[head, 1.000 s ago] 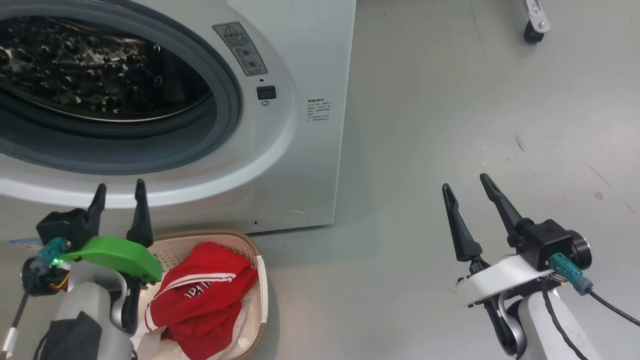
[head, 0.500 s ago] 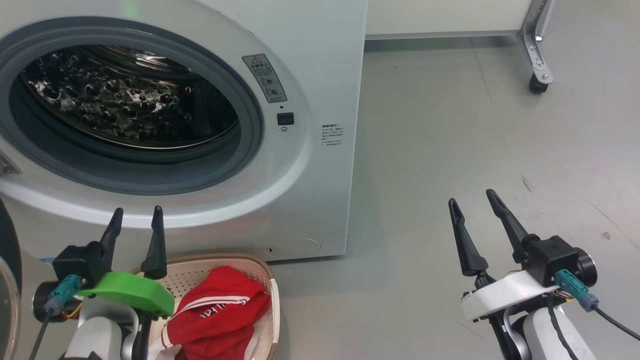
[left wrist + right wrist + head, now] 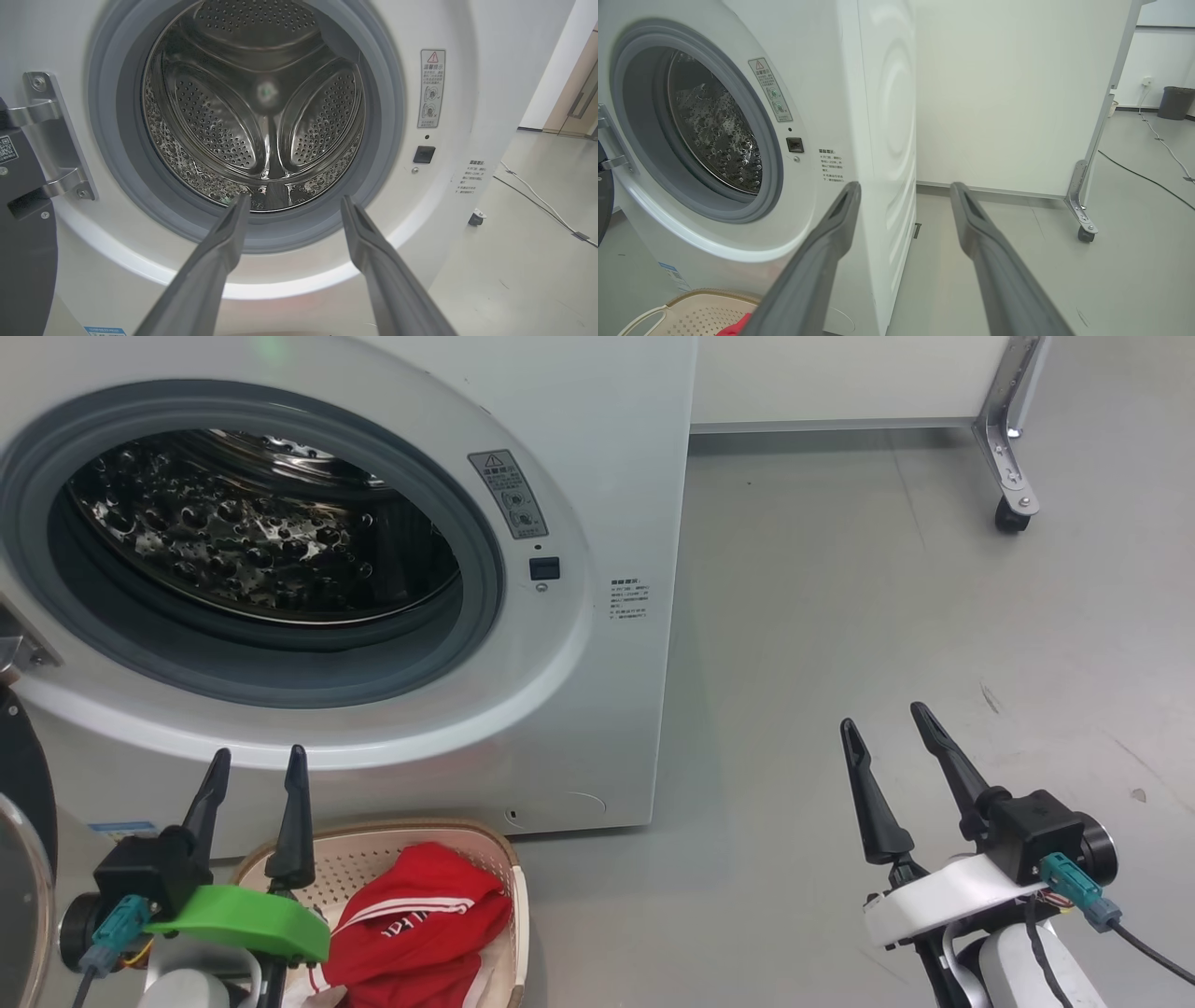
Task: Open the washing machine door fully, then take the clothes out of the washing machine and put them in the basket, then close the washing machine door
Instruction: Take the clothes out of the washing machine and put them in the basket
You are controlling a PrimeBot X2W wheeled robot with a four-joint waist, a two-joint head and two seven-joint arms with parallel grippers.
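1. Hanging in front of the washing machine (image 3: 607, 476), just below its round opening, is the left gripper (image 3: 260, 756). Its fingers are spread wide with nothing between them.
2. Off the machine's right side, over bare floor (image 3: 840, 616), is the right gripper (image 3: 882, 717). Its fingers are also apart and it holds nothing.
3. The door (image 3: 23, 775) is swung out at the machine's left edge. The head view catches a slice of its black rim and glass.
4. In the left wrist view the door's dark inner face hangs on the metal hinge (image 3: 46, 135), bolted just left of the opening.
5. The drum (image 3: 266, 107) is exposed inside the grey rubber ring (image 3: 280, 681). Bare perforated steel shows on its back wall and lower curve.
6. The basket (image 3: 411, 835) sits on the floor at the machine's front base, below the opening. I can't tell whether it touches the panel.
7. The clothes (image 3: 411, 933) are in the basket: a red garment with white stripes on top, with white fabric showing under it.
8. A warning sticker (image 3: 509, 495) is on the machine's front, right of the opening, with a small black latch socket (image 3: 544, 567) just under it.
9. A caster wheel (image 3: 1010, 513) on a metal leg stands well apart from the machine, behind it and to its right.
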